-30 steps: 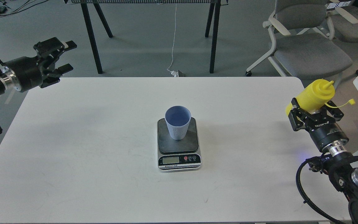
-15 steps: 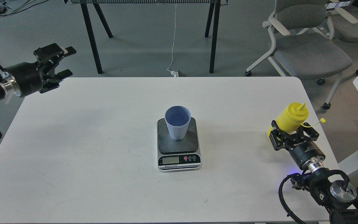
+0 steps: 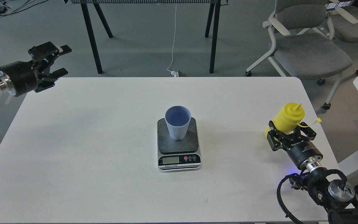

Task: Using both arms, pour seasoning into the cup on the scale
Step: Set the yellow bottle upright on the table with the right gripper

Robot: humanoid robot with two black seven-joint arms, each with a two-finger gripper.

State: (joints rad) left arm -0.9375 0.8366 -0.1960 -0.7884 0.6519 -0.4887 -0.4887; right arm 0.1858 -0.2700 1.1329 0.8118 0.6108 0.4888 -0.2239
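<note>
While right gripper (image 3: 286,134) clasps it, seasoning (image 3: 287,118) leans nozzle-up, rightward.

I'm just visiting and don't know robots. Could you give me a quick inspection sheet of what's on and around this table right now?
Surface: white table, bare apart from the job's things.
Job's things: light blue cup upright on the scale, mid-table; yellow seasoning bottle near the right edge, nozzle up, cap off and dangling on its tether.
Clutter: nothing seen on the table.
Claws: right claw shut on the seasoning bottle; left claw open and empty, at the far left corner.
Cables: black loops on both arms; a white cord runs down to the floor behind the table.
Surroundings: grey chairs at far right, black table legs behind, grey floor.
</note>
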